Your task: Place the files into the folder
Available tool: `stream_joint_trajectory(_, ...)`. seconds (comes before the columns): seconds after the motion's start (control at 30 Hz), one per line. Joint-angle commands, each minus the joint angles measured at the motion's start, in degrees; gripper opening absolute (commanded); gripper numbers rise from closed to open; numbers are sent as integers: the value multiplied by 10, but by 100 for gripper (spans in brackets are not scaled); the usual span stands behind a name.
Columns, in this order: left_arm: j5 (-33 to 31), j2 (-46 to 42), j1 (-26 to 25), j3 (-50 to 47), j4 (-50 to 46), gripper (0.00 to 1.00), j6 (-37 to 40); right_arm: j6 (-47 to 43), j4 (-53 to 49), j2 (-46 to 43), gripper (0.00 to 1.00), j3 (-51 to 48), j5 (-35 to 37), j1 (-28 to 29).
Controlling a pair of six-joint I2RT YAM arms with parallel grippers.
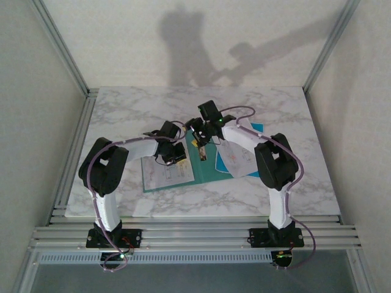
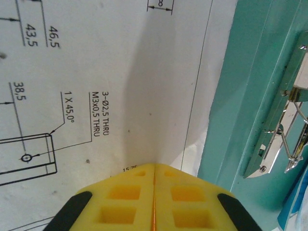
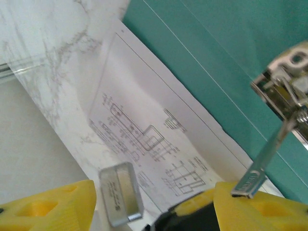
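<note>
The teal folder [image 1: 203, 170] lies open in the middle of the table, with a metal clip [image 2: 281, 125] on its inner face. One of the files [image 1: 168, 176] lies on its left half, and another sheet [image 1: 235, 160] lies on its right side. My left gripper [image 1: 179, 154] is shut, its yellow tips [image 2: 155, 166] resting on the printed sheet [image 2: 120, 72] beside the folder's teal card [image 2: 240, 96]. My right gripper [image 1: 201, 148] hangs over the clip. Its jaws [image 3: 151, 198] stand open; the clip's lever [image 3: 267, 154] rests on the right finger, and nothing sits between the fingers.
A blue object [image 1: 257, 128] peeks out behind the right arm. The marble table [image 1: 146, 110] has free room at the back and along both sides. Aluminium frame posts and white walls enclose the table.
</note>
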Motion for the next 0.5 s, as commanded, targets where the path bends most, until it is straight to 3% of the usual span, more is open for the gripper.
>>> stream_joint_trajectory(0.0,0,-13,-3,-8,-5,7,8,-15,-36,38,66,34,4,-12)
stream_joint_trajectory(0.47,0,-21,-3,-11,-11,6,10,-62,-93,96,66,167,10,-26)
